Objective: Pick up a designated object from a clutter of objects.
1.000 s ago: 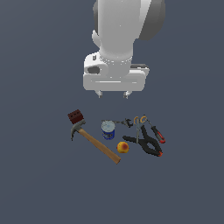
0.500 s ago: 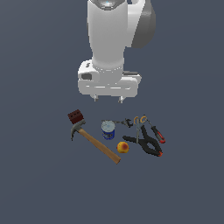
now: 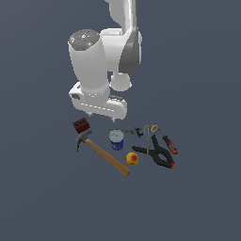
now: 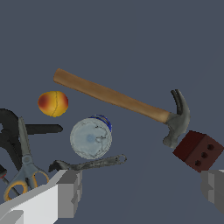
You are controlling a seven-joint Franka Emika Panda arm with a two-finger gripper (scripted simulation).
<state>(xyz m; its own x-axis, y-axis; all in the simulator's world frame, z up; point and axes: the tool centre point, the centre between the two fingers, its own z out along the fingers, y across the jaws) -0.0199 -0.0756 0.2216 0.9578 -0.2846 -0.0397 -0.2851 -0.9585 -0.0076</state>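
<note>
You see only a flat, dark slate-blue floor (evenly lit, featureless) filling near and far alike.

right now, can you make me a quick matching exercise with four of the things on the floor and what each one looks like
Things:
1. block
2. hammer
3. can
4. fruit

Descriptions:
A. wooden handle, grey head
B. orange-yellow and round
C. dark red, by the hammer's head
D. blue and white, upright

Pairs: 1-C, 2-A, 3-D, 4-B
</note>
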